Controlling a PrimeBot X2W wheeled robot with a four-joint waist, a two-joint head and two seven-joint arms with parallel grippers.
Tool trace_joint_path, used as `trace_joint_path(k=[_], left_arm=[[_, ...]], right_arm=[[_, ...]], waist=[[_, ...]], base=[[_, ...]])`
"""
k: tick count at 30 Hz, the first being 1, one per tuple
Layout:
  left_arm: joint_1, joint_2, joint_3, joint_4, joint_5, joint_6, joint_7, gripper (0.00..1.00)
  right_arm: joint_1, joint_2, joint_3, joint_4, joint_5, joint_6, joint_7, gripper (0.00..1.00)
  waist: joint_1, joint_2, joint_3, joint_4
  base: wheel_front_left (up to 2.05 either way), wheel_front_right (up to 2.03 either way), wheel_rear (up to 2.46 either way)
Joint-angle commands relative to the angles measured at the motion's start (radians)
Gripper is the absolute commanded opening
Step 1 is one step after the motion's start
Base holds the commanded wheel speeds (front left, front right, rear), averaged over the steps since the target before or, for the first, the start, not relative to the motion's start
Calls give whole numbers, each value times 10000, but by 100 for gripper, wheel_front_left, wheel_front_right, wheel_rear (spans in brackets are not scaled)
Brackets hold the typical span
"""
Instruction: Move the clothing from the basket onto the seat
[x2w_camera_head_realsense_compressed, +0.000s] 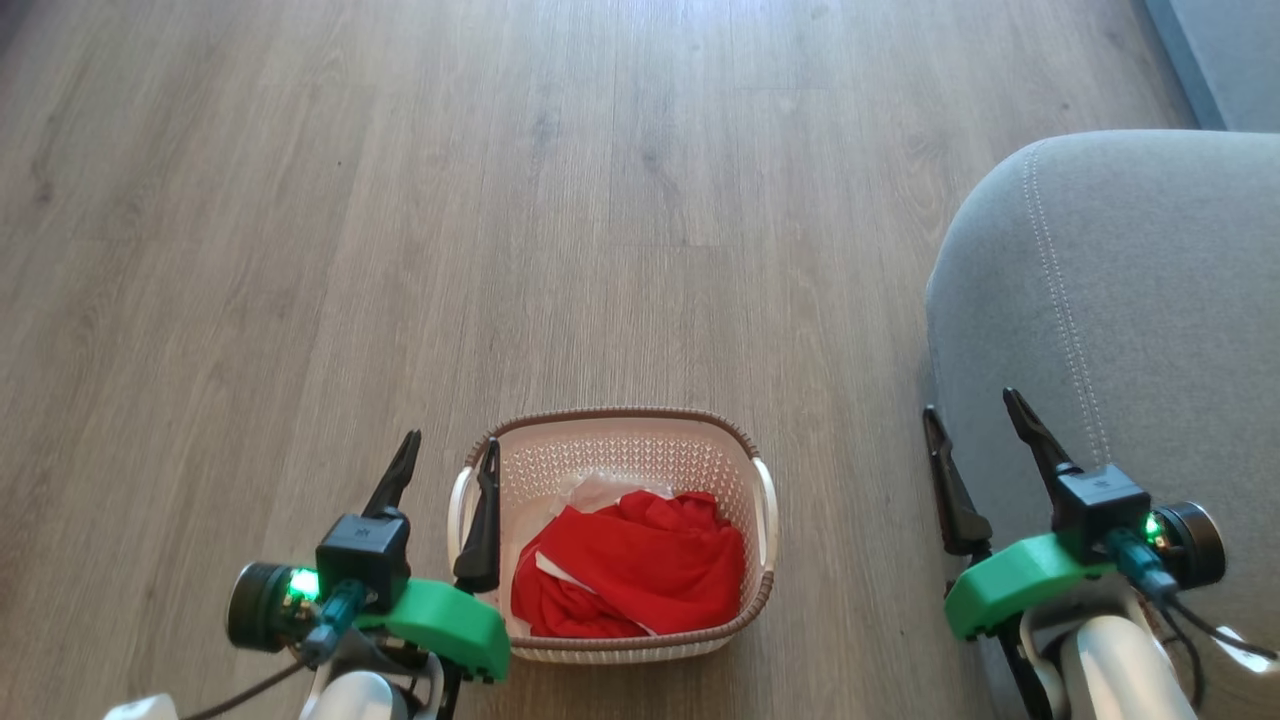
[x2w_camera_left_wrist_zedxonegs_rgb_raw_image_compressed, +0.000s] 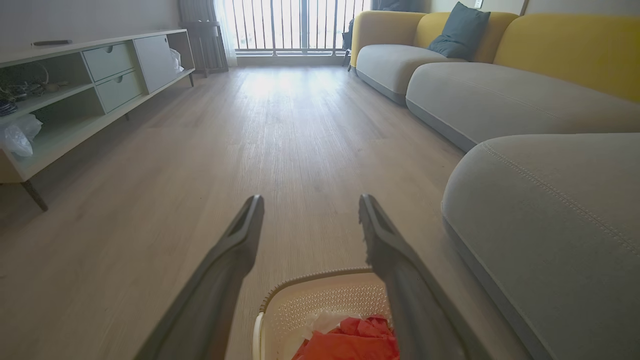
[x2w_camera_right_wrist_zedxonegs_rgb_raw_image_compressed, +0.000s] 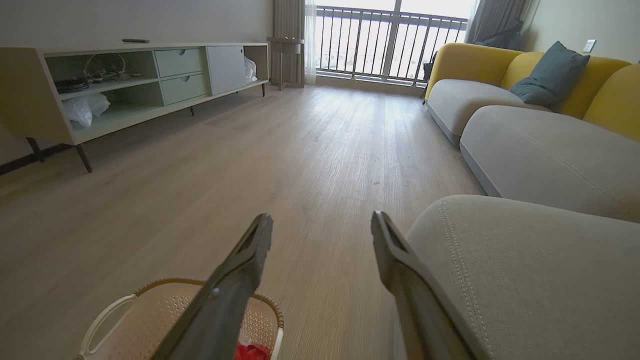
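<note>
**Both tools spread wide, red clothing in the basket**

A small cream perforated plastic basket with a brown woven-look rim sits on the pale wood-plank floor, directly ahead of the robot. Inside lies the soft bright red fabric clothing with white trim, bunched in a loose heap. The left tool hangs beside the basket's left handle, its two long dark fingers spread wide and holding nothing. The right tool, equally wide and empty, hovers at the rounded corner of the large grey upholstered seat with pale double stitching, to the basket's right. Basket and seat stand near each other, probably so that each garment needs only a short carry. No garment lies on the visible part of the seat, so the task appears unstarted.
</note>
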Motion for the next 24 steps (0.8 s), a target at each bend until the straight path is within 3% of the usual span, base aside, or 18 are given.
trace_joint_path(k=[1,8,24], left_arm=[[-352,30,178,-345,368,143,-163,100],[-333,-2,91,-297,1275,279,-366,100],[-257,-112,631,741,532,47,-366,100]], right_arm=[[-415,-122,274,-191,-411,-2,-193,100],[-511,-129,480,145,-1343,-2,-398,100],[-537,-129,142,847,-188,-2,-398,100]], waist=[[0,0,-6,25],[0,0,-22,116],[0,0,-130,66]], base=[[0,0,0],[0,0,0],[0,0,0]])
